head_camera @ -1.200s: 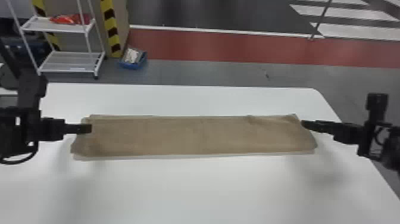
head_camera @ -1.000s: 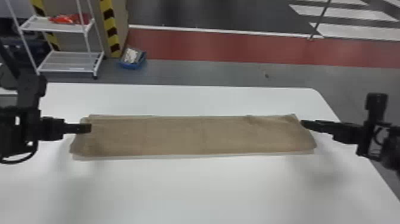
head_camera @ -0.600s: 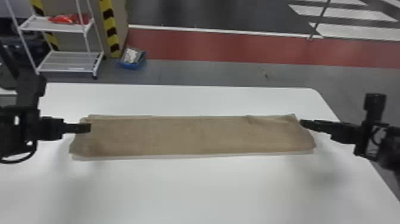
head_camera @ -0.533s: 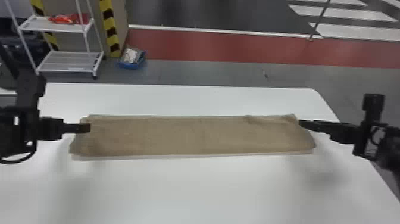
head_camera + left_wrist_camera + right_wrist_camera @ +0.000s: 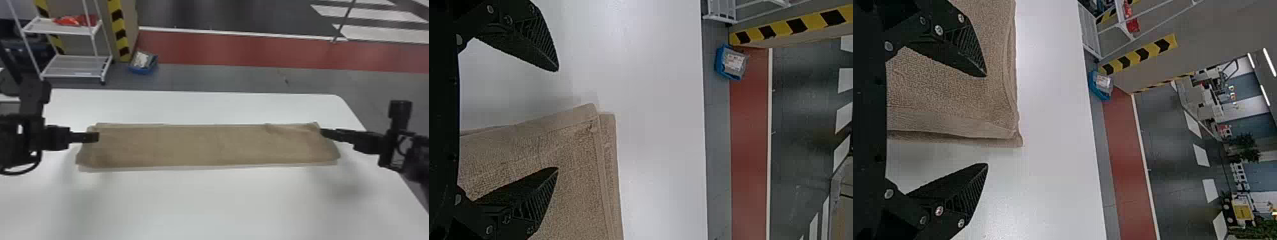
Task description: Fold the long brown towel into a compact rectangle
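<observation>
Towel point(image 5: 207, 145) lies in the same place as before, in a long strip across the white surface point(image 5: 223, 204), while the right tool point(image 5: 321, 131) has moved slightly inward at its right end. The left tool point(image 5: 97, 137) is at the other end. Both tools have their fingers apart. The surface continues widely on the near side; its far edge is nearer to the towel, and its far right corner is rounded. The towel is brown and rather flat, layered at the edges, with small wrinkles near the far right corner.
</observation>
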Robot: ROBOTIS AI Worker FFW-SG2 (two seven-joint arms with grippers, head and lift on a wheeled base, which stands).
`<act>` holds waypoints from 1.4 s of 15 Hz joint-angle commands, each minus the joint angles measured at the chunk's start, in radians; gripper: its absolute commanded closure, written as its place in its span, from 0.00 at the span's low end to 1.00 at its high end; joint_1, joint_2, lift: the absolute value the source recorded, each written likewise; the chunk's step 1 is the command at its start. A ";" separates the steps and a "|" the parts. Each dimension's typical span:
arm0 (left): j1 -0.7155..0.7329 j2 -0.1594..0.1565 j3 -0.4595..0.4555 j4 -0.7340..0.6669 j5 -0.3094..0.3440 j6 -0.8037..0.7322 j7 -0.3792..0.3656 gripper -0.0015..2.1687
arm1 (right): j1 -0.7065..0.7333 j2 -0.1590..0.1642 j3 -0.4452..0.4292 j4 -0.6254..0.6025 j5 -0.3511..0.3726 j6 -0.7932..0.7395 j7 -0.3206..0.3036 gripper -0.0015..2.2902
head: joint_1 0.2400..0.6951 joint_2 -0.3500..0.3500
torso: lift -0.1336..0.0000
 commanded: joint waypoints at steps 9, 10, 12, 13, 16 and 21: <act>-0.023 0.000 -0.031 0.051 -0.007 -0.040 0.000 0.10 | -0.017 0.032 0.073 -0.026 0.061 0.015 -0.083 0.13 | 1.00 0.37 | 0.08; -0.024 -0.001 -0.032 0.054 -0.009 -0.040 -0.001 0.10 | -0.020 0.032 0.075 -0.023 0.076 0.025 -0.083 0.17 | 1.00 0.37 | 0.08; -0.031 0.000 -0.043 0.062 -0.011 -0.043 -0.001 0.13 | -0.024 0.035 0.075 -0.018 0.084 0.034 -0.087 0.17 | 1.00 0.37 | 0.08; -0.032 0.000 -0.045 0.060 -0.011 -0.043 -0.001 0.13 | -0.024 0.035 0.075 -0.018 0.091 0.040 -0.087 0.17 | 1.00 0.36 | 0.08; -0.032 -0.001 -0.049 0.065 -0.014 -0.046 0.000 0.15 | -0.026 0.034 0.078 -0.018 0.107 0.046 -0.086 0.22 | 1.00 0.36 | 0.08; -0.035 -0.003 -0.060 0.074 -0.026 -0.052 0.000 0.21 | -0.024 0.034 0.076 -0.018 0.102 0.046 -0.081 0.22 | 1.00 0.36 | 0.08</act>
